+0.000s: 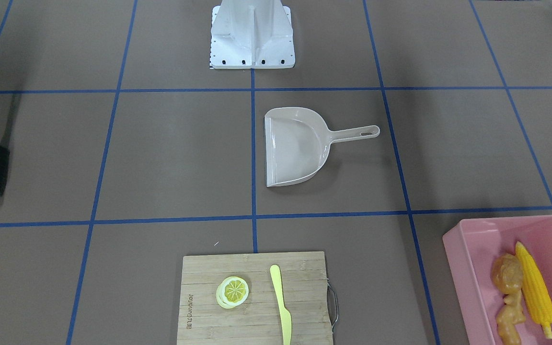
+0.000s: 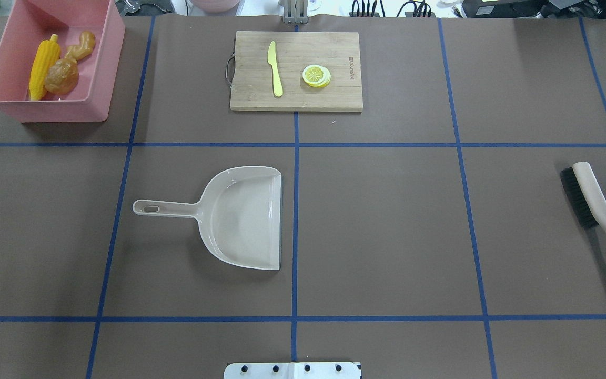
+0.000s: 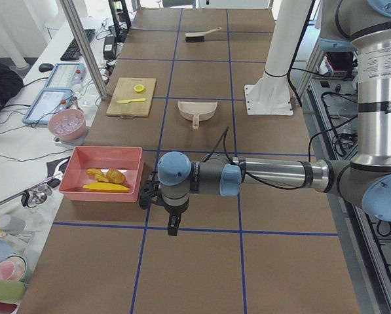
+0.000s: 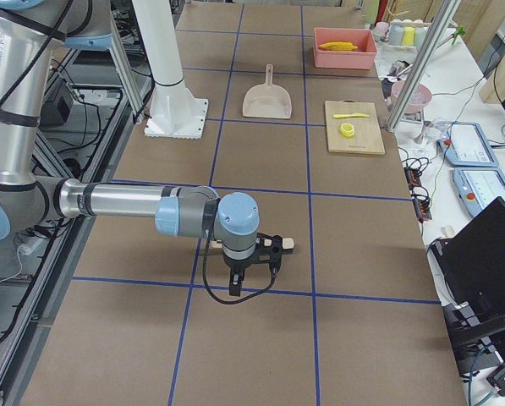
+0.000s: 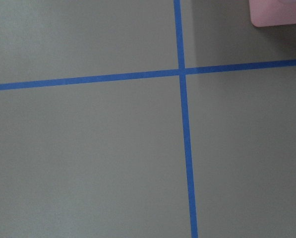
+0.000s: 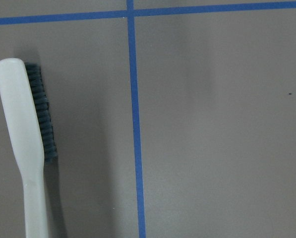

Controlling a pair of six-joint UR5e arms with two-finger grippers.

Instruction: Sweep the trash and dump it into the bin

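The pink bin (image 1: 467, 244) stands at the table's far left corner in the overhead view (image 2: 45, 108). In it lie the yellow corn cob (image 2: 42, 60), the tan ginger root (image 2: 81, 46) and the brownish-orange potato (image 2: 62, 76). The beige dustpan (image 2: 240, 216) lies flat and empty mid-table. My left gripper (image 3: 172, 226) shows only in the exterior left view, hanging over bare table near the bin; I cannot tell whether it is open or shut. My right gripper (image 4: 235, 286) shows only in the exterior right view, above the brush (image 2: 592, 200); I cannot tell its state either.
A wooden cutting board (image 2: 292, 89) at the far middle carries a lemon slice (image 2: 316, 75) and a pale yellow knife (image 2: 275, 68). The brush lies on the table at the right edge and shows in the right wrist view (image 6: 24, 144). The robot base plate (image 1: 252, 48) is at the near middle.
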